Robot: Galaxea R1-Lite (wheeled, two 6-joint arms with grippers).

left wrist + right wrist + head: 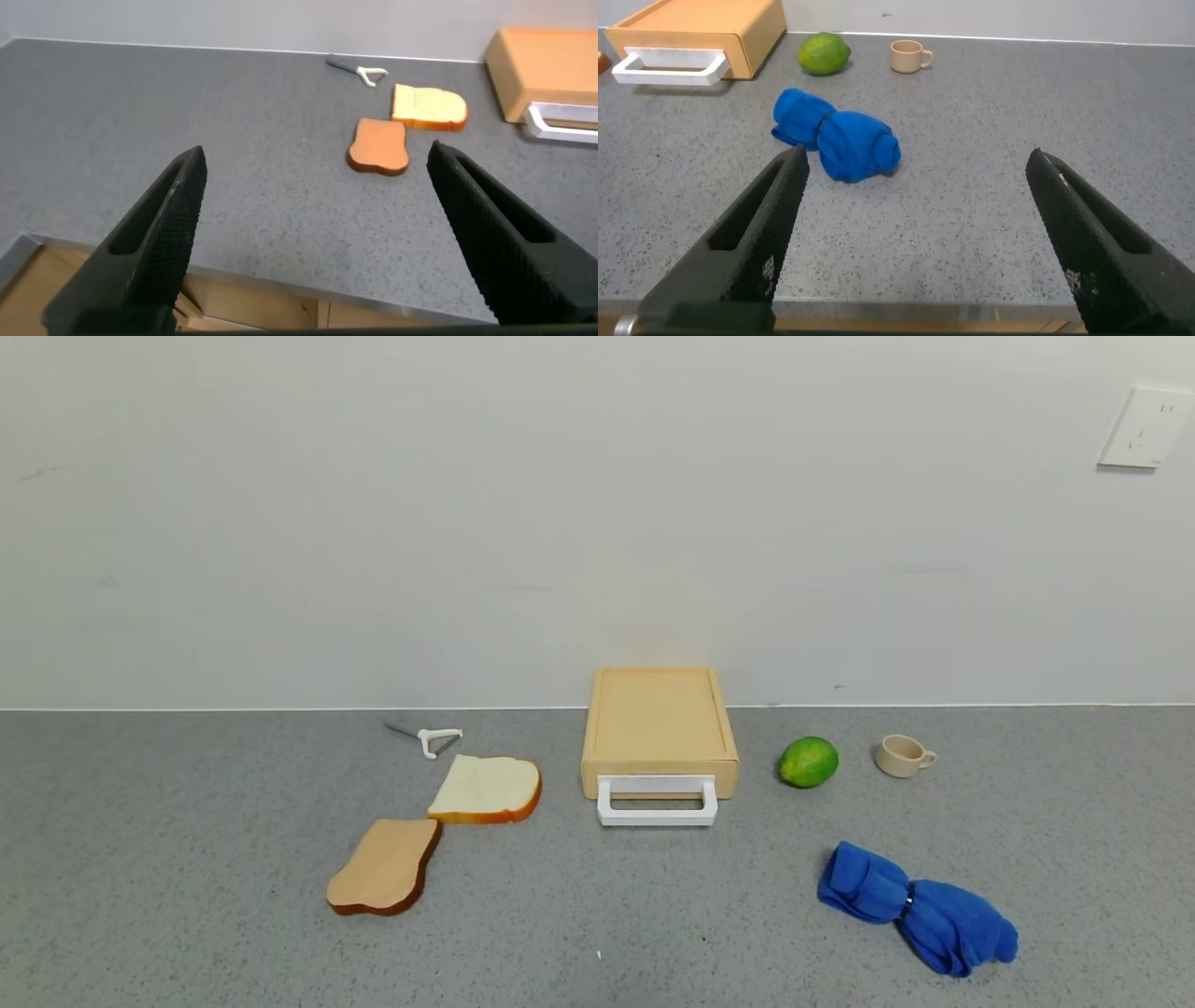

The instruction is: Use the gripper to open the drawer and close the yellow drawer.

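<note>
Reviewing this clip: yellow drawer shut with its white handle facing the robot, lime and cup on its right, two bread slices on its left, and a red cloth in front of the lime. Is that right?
Not quite: the cloth is blue, not red, as the head view shows. The rest holds: the drawer is shut, white handle toward the robot, lime and cup on its right, bread slices on its left.

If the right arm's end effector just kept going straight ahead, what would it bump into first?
Probably the wall behind the counter: the right end effector points nearly level and would pass above the blue cloth. Depth is hard to judge.
</note>
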